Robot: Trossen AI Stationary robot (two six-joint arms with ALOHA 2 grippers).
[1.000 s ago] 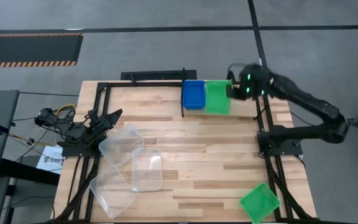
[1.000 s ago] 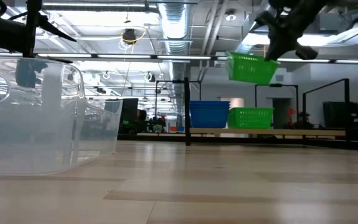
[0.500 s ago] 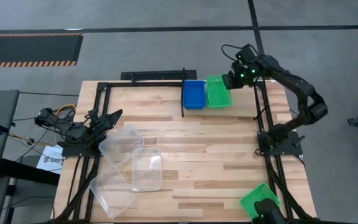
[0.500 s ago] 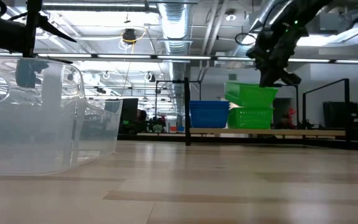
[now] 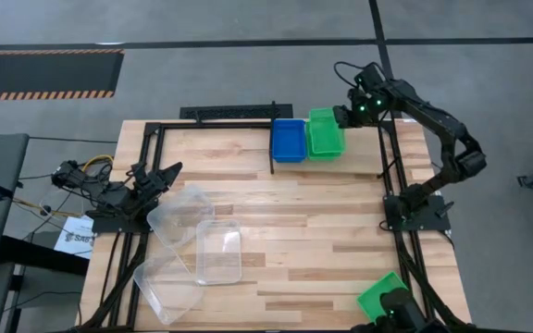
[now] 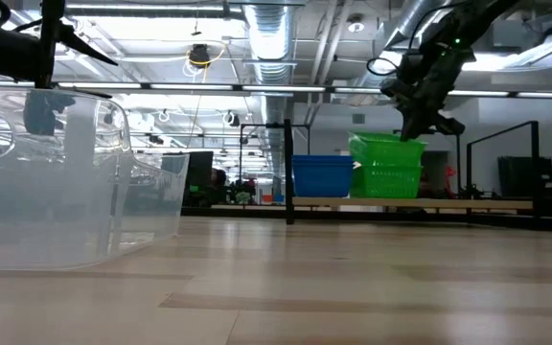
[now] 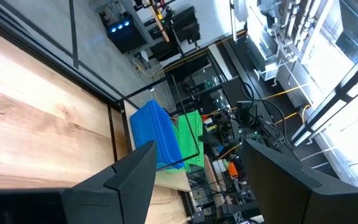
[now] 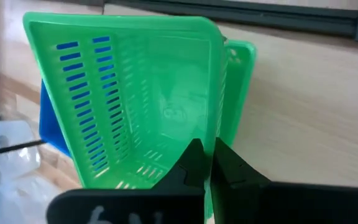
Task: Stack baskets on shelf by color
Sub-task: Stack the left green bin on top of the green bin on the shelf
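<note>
My right gripper (image 5: 348,116) is shut on a green basket (image 5: 326,132) at the far side of the shelf (image 5: 364,159). That basket sits tilted in a second green basket (image 6: 388,182), which rests on the shelf next to the blue baskets (image 5: 288,139). A third green basket (image 5: 378,296) lies at the table's near right corner. Three clear baskets (image 5: 218,250) lie on the table's left half. My left gripper (image 7: 197,146) waits open at the table's left edge. My right gripper holds the upper green basket by the rim of its right side wall (image 8: 216,134), near the far corner. One finger (image 8: 193,163) is inside the basket and the other (image 8: 232,167) outside. The fingers slant down from the right. The basket is tilted, its underside down in the lower green basket (image 8: 242,81).
Black rails (image 5: 391,185) frame the table. The clear baskets overlap one another beside the left arm (image 5: 123,199). A dark shape (image 5: 396,313) covers part of the near green basket. Bare wood lies between the shelf and the near edge.
My right gripper has moved down and a little toward the far edge, still shut on the green basket. The basket, lifted clear above the shelf a second ago, now sits tilted in the green basket on the shelf. A dark shape has come in by the near green basket.
</note>
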